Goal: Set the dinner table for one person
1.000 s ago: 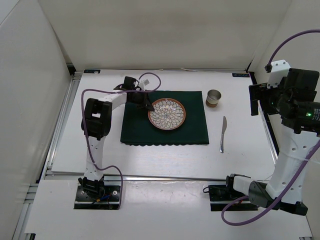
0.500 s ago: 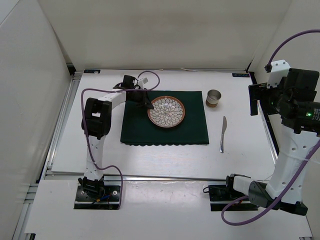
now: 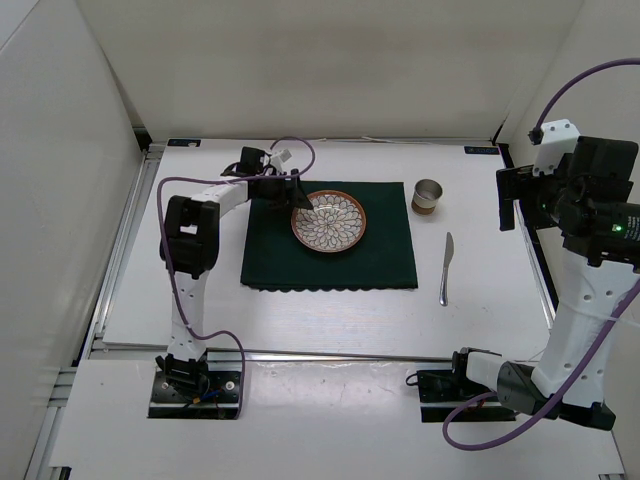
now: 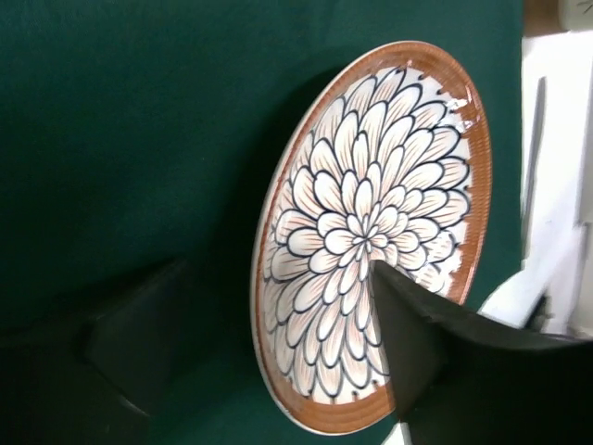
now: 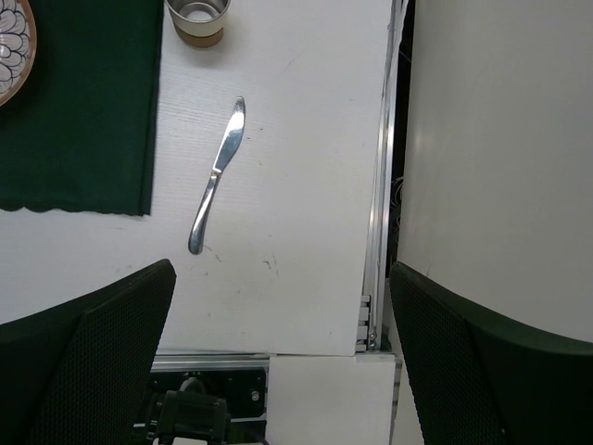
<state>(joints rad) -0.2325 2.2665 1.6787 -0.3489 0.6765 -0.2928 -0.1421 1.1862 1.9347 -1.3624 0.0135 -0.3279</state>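
A patterned plate (image 3: 330, 221) with a brown rim lies on the dark green placemat (image 3: 380, 255) on the white dinner table (image 3: 330, 315). My left gripper (image 3: 298, 205) is open at the plate's left rim. In the left wrist view one finger (image 4: 435, 352) reaches over the plate (image 4: 371, 232) and the other stands out over the placemat (image 4: 139, 111), so the left gripper (image 4: 278, 278) straddles the rim. My right gripper (image 5: 283, 278) hangs open and empty, high above the table's right edge.
A silver knife (image 3: 446, 268) lies on the bare table right of the placemat, also seen as the knife (image 5: 216, 176) in the right wrist view. A small metal cup (image 3: 427, 195) stands beyond it by the placemat's far right corner. White walls enclose the table.
The left gripper slid the plate slightly toward the far left on the placemat, then opened and let go of its rim. The right arm has not moved.
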